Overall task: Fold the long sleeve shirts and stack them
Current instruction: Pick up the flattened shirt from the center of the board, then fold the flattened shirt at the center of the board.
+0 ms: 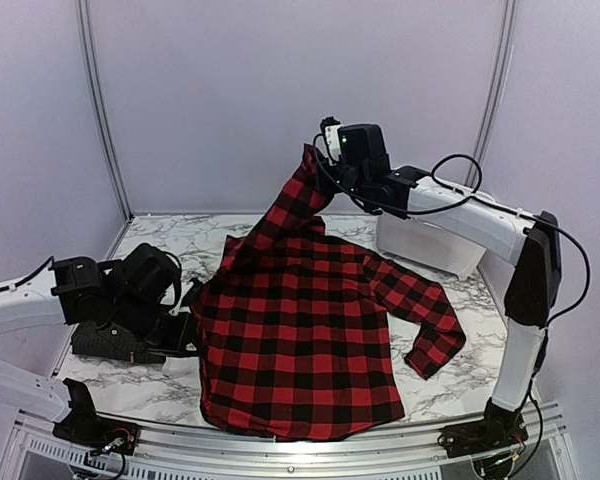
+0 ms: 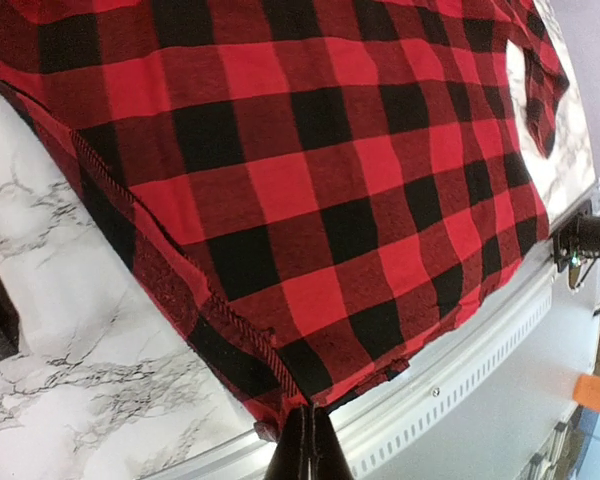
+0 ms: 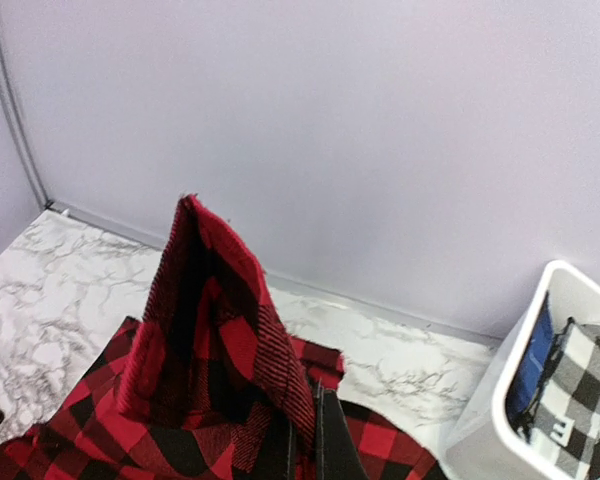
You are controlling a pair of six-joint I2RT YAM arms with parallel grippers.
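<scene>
A dark bundle [image 1: 108, 342] under the left arm is half hidden and hard to identify, but two checked shirts count clearly, one in the white bin and one spread on the marble bench [image 1: 160, 240]. The left pincer [image 1: 188, 332] is clamped on the shirt's left edge. The right pincer [image 1: 315, 158] is clamped on a fold of it lifted high.

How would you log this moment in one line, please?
left gripper: shut on flannel shirt edge | right gripper: shut on flannel shirt, raised | fold: unfinished
</scene>
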